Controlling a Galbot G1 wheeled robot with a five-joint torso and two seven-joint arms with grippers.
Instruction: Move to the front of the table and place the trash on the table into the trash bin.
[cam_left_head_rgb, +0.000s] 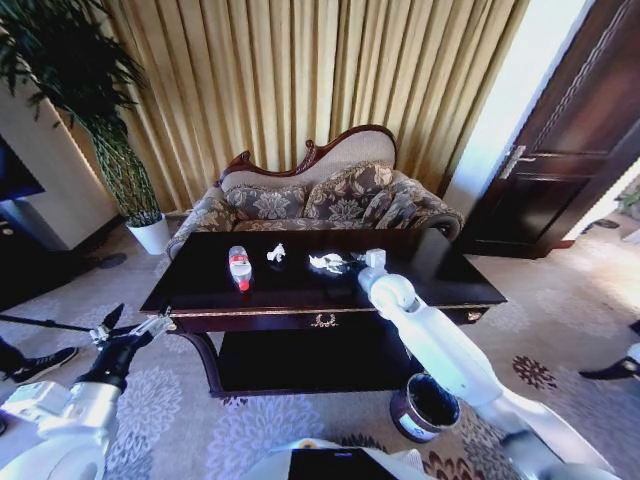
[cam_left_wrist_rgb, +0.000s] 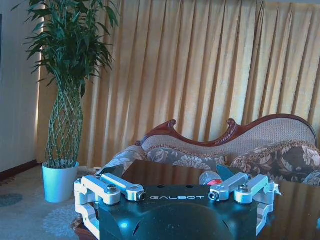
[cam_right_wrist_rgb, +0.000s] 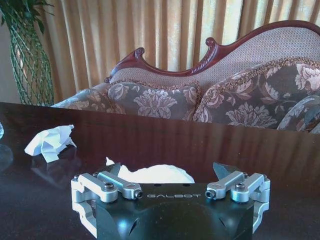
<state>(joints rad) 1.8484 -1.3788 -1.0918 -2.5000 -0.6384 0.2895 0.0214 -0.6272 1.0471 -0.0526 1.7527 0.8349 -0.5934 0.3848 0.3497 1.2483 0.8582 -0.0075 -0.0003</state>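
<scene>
The left gripper (cam_left_head_rgb: 135, 328) waits low at about 8 o'clock from the table (cam_left_head_rgb: 420, 285), off its corner. Its jaws are spread wide and hold nothing.

On the table top, the little bottle (cam_left_head_rgb: 240, 268) lies at about 10 o'clock from the middle. Next to it, near 11 o'clock, sits a small paper scrap (cam_left_head_rgb: 276, 253). A bigger paper wad (cam_left_head_rgb: 327, 263) sits near 12 o'clock.

The right gripper (cam_left_head_rgb: 352, 262) is stretched out over the table, right at that wad. In the right wrist view, the wad (cam_right_wrist_rgb: 152, 173) lies between the spread jaws, not pinched yet.

The trash bin (cam_left_head_rgb: 425, 405) stands on the carpet at about 5 o'clock, under the right arm.

What could go wrong? The paper is light and the table is shiny, so I think closing jaws may push it away. A weak pinch may drop it before the bin. The arm swinging back may bump the bin.
</scene>
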